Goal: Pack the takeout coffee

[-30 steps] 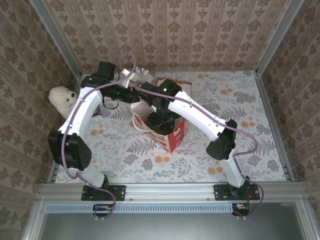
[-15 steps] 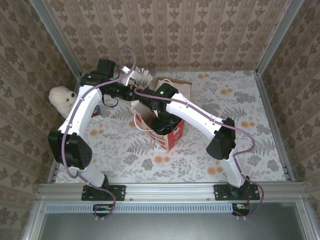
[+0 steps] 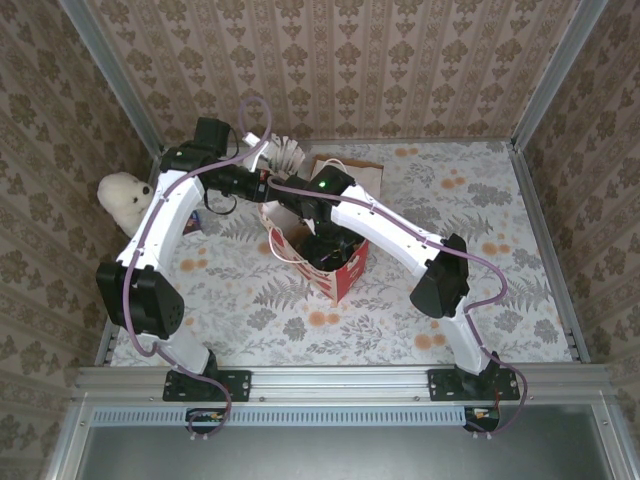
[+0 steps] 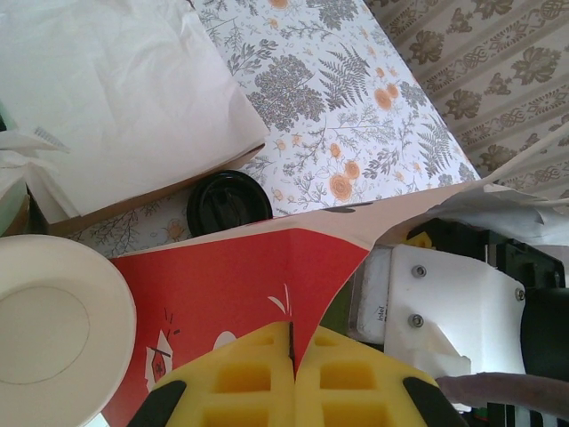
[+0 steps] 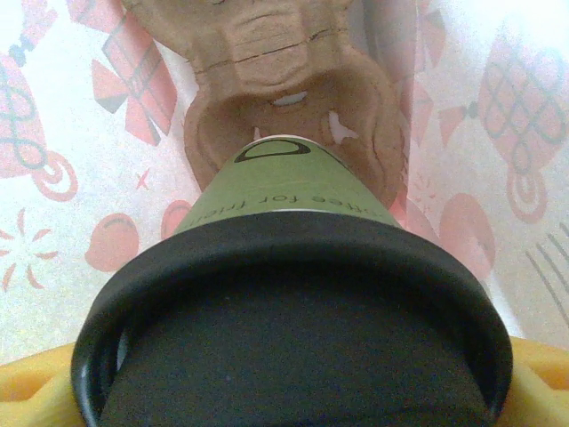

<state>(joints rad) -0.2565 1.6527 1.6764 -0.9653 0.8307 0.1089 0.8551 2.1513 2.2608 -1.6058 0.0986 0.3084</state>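
- Spreading across the middle of the top view, the table (image 3: 500, 200) wears a cloth printed with ferns and orange flowers.
- Both arms lean in from the bottom edge and meet just above the centre, over a paper bag (image 3: 345, 275) that is red on the outside and stands open.
- A white plush toy (image 3: 125, 195) sits at the left edge of the table.
- Inside the bag, a brown cardboard carrier (image 5: 222, 53) fills the upper middle of the right wrist view.
- The takeout coffee (image 5: 284, 191) hangs in the bag just in front of the carrier, green wall at centre and black lid across the bottom.
- The right gripper (image 3: 325, 245) is spread wide around the cup, with a yellow pad (image 5: 31, 396) at either side of the lid.
- The left gripper (image 4: 292, 356) is pressed together, pinching the bag's rim at bottom centre.
- A loose black lid (image 4: 228, 202) lies on the cloth, left of centre.
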